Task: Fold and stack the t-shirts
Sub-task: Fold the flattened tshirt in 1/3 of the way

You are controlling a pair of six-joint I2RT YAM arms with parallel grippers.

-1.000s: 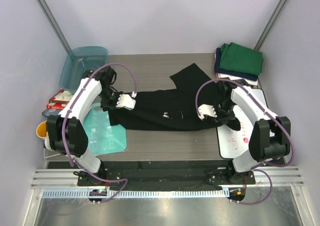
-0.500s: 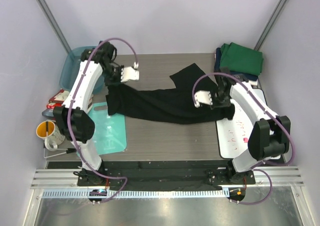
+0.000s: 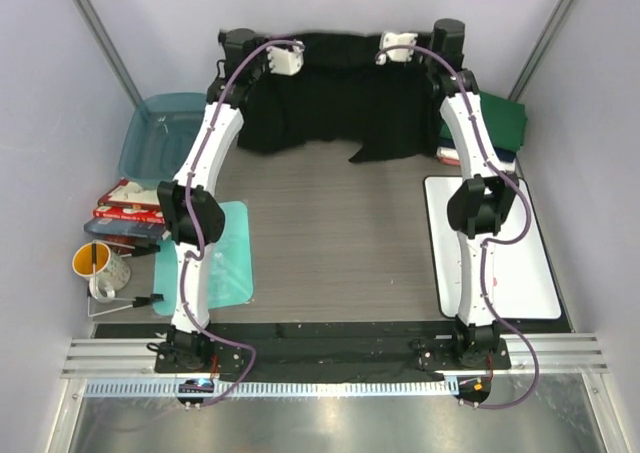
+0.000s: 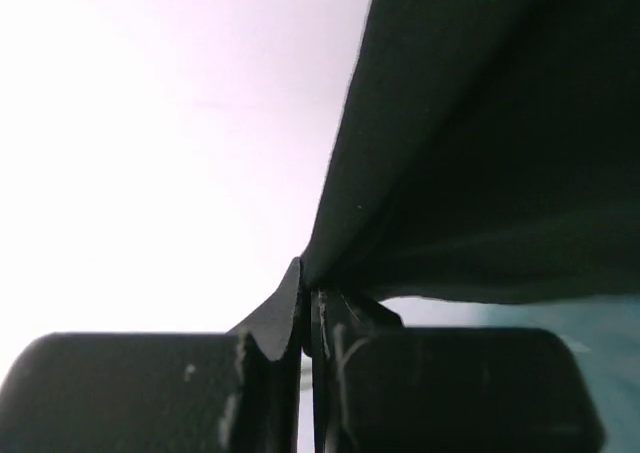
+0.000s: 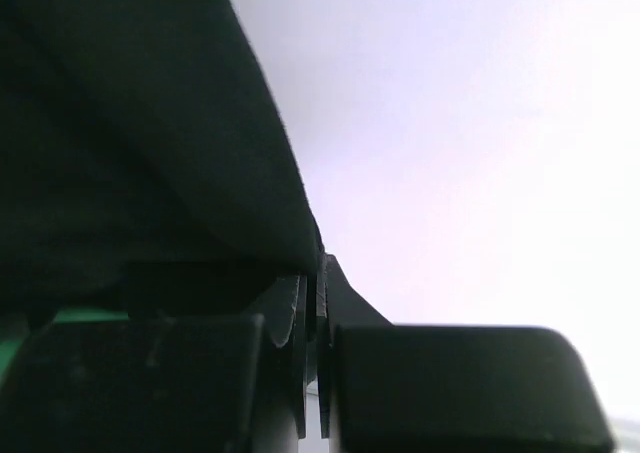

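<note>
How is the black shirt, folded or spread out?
Spread: the black shirt hangs wide, pinched by the left end effector and right end effector.

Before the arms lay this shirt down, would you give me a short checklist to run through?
1. Left gripper shut on shirt: ok.
2. Right gripper shut on shirt: ok.
3. Shirt spread between both grippers: ok.
4. Lower edge even: not ok, one flap pokes lower.
5. Which way the print faces: cannot tell.
6. Table in front of shirt bare: ok.
</note>
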